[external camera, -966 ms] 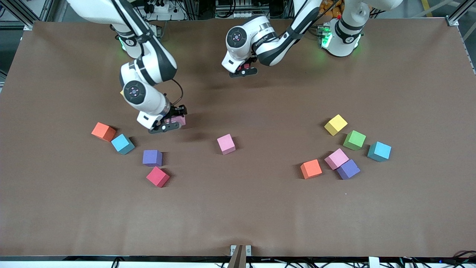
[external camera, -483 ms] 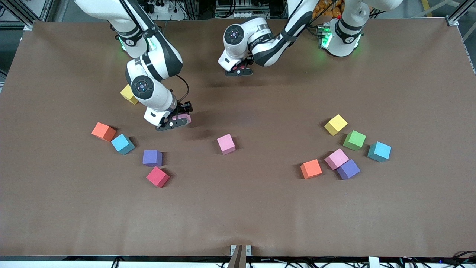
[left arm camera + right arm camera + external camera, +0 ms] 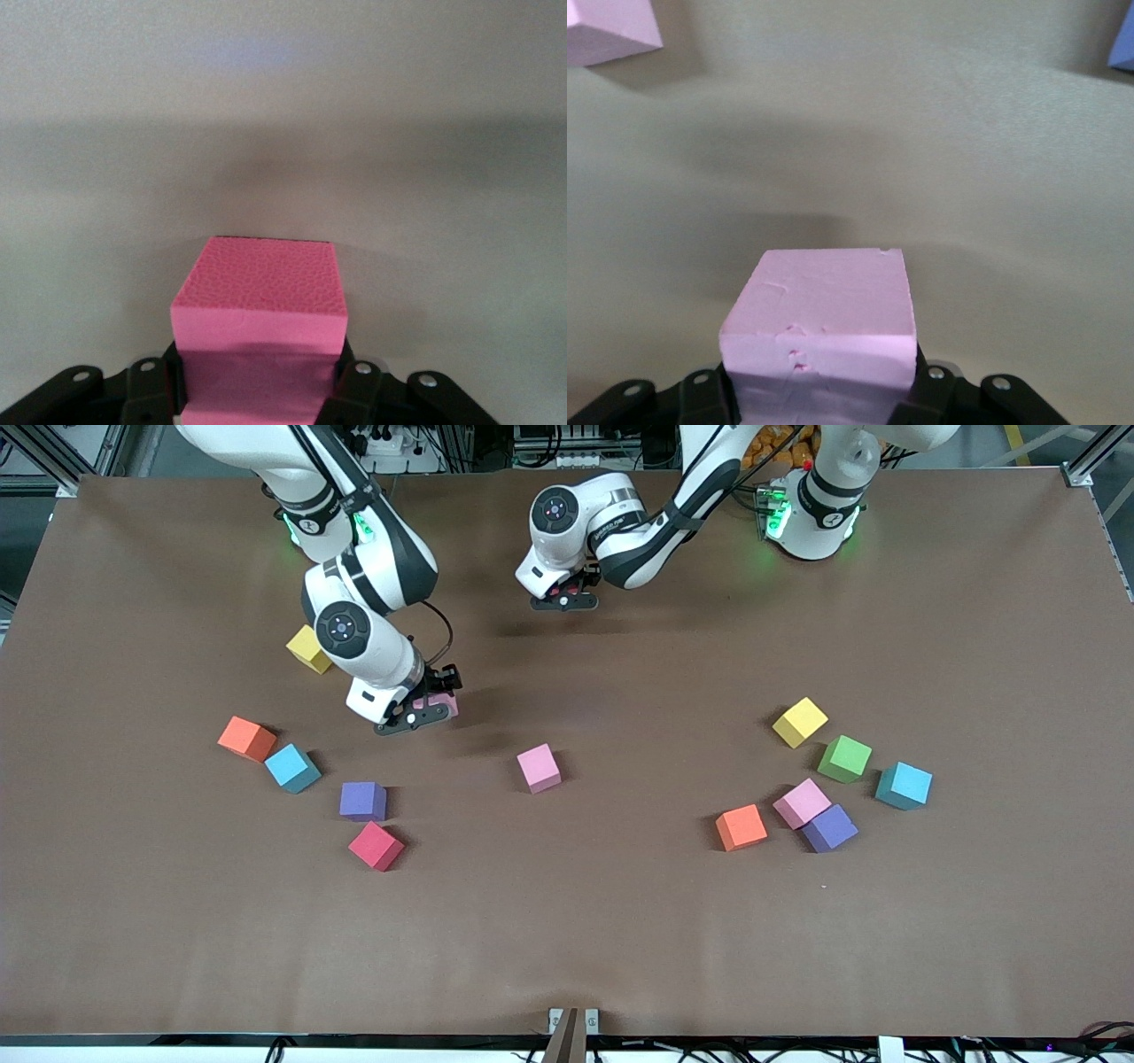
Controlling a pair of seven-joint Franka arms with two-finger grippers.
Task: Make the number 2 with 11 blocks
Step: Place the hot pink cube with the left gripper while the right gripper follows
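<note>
Front view: right gripper (image 3: 423, 710) fingers clamp 1 pale pink block (image 3: 819, 314), left gripper (image 3: 567, 593) fingers clamp 1 hot-pink block (image 3: 260, 305), both above lone pink block (image 3: 539, 768). Foam looks light, squashy; grip flat opposite faces.

Bare table (image 3: 620, 921) below pink block (image 3: 539, 768)
</note>
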